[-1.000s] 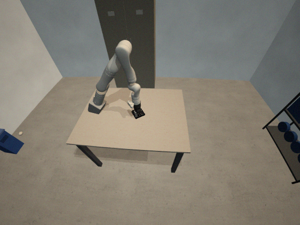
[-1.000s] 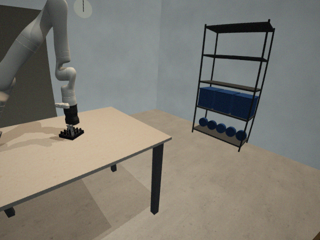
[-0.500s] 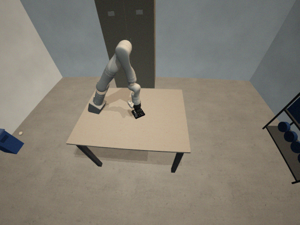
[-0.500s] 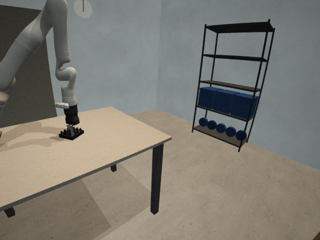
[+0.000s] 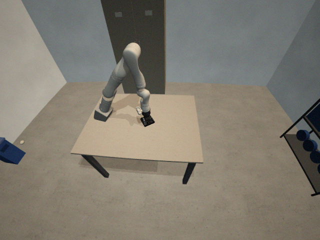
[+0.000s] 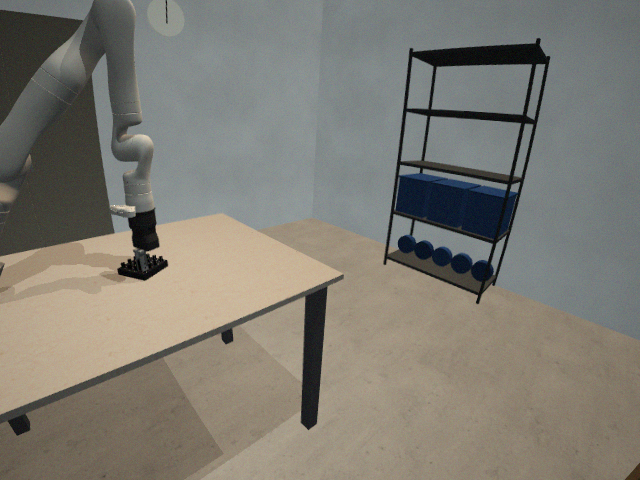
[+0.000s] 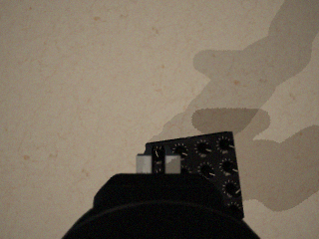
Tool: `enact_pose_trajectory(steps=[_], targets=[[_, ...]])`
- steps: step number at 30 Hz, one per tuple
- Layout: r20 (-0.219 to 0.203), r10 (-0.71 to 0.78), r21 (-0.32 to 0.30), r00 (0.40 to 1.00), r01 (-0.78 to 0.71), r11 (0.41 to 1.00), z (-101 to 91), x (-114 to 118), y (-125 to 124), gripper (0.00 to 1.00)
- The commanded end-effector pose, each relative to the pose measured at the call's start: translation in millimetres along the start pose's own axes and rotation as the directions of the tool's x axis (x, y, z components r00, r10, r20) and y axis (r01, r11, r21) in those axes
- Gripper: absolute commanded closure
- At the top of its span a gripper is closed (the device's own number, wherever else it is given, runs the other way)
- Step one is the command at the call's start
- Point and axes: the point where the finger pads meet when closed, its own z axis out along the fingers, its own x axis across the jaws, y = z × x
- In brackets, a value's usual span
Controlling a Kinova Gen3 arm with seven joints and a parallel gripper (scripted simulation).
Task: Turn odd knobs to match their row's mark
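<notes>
Over the knob box (image 5: 149, 124) (image 6: 146, 275) (image 7: 215, 157), the pincer (image 5: 145, 121) (image 6: 142, 262) (image 7: 158, 154) stands nearly closed, any grip unclear

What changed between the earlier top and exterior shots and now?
The wrist and gripper turned a little in place. The gripper stayed low at the knob box, and the box kept its place. No grasp or release shows; small knob turns can't be judged.
</notes>
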Motion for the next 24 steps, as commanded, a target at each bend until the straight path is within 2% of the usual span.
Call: enact_pose_trajectory(steps=[1, 13, 24], targets=[[0.001, 0.026, -0.001, 1.0, -0.026, 1.0, -0.3, -0.5, 0.4, 0.7], [0.001, 0.173, -0.001, 0.985, -0.173, 0.985, -0.3, -0.5, 0.4, 0.7], [0.001, 0.363, -0.002, 0.932, -0.363, 0.932, -0.3, -0.5, 0.4, 0.7]])
